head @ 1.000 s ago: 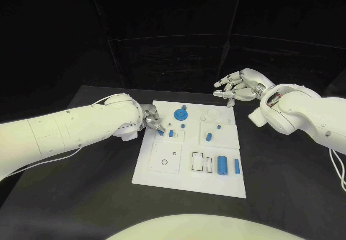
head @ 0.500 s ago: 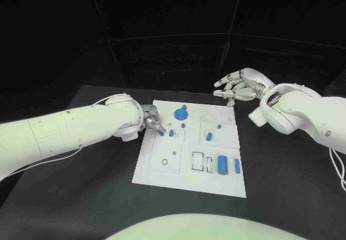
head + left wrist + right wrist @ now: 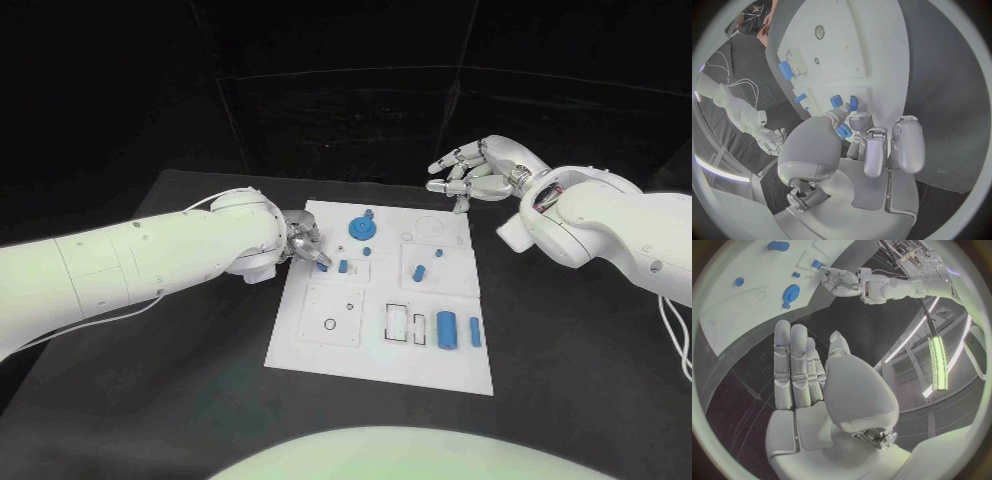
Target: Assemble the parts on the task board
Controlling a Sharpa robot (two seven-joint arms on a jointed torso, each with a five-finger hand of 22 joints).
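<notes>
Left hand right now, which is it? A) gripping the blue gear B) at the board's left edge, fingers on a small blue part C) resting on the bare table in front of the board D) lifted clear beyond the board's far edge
B: the left hand sits at the task board's left edge, and the left wrist view shows its fingertips pinching a small blue part.

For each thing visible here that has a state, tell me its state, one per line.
Left hand: pinching a small blue part over the white task board.
Right hand: holds nothing, fingers apart, above the board's far corner.
Blue gear-shaped part: lying flat on the board.
Two blue cylinders: lying side by side.
</notes>
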